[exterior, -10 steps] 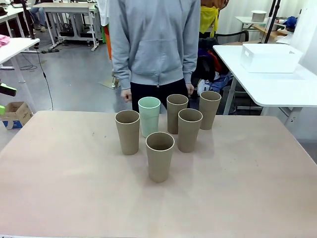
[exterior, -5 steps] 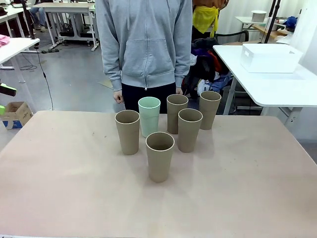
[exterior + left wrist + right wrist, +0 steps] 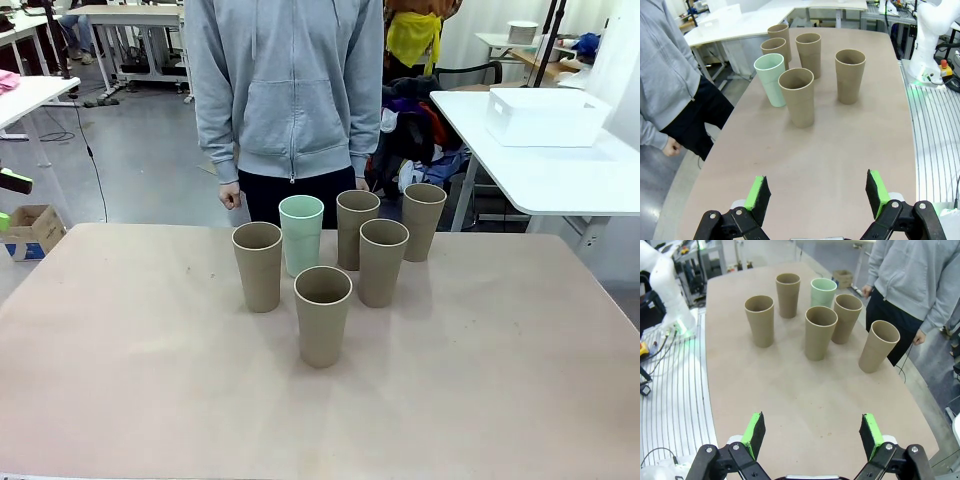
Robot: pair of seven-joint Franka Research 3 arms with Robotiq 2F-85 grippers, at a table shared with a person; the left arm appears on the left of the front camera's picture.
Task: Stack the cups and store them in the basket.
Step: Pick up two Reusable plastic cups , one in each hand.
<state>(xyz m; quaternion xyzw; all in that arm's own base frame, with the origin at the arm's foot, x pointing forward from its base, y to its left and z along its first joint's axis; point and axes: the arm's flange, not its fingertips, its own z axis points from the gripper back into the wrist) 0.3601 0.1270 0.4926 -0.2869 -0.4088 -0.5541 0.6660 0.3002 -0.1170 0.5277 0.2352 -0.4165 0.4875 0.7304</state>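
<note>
Several tan-brown cups stand upright in a loose cluster at the far middle of the table, the nearest one (image 3: 323, 315) in front and another (image 3: 258, 266) to its left. One mint green cup (image 3: 301, 235) stands among them at the back. The white basket (image 3: 545, 117) sits on a separate white table at the far right. My left gripper (image 3: 817, 195) is open and holds nothing, well short of the mint cup (image 3: 771, 79) and the tan cups (image 3: 797, 96). My right gripper (image 3: 811, 435) is open too, with a tan cup (image 3: 820, 332) ahead of it.
A person in a grey hoodie (image 3: 285, 90) stands at the far edge, arms hanging, a hand (image 3: 231, 196) just behind the cups. The tan table (image 3: 150, 380) has wide bare room at the front and on both sides. A gap separates it from the white side table (image 3: 560, 180).
The person has shifted to the left behind the table. The cups have not moved.
</note>
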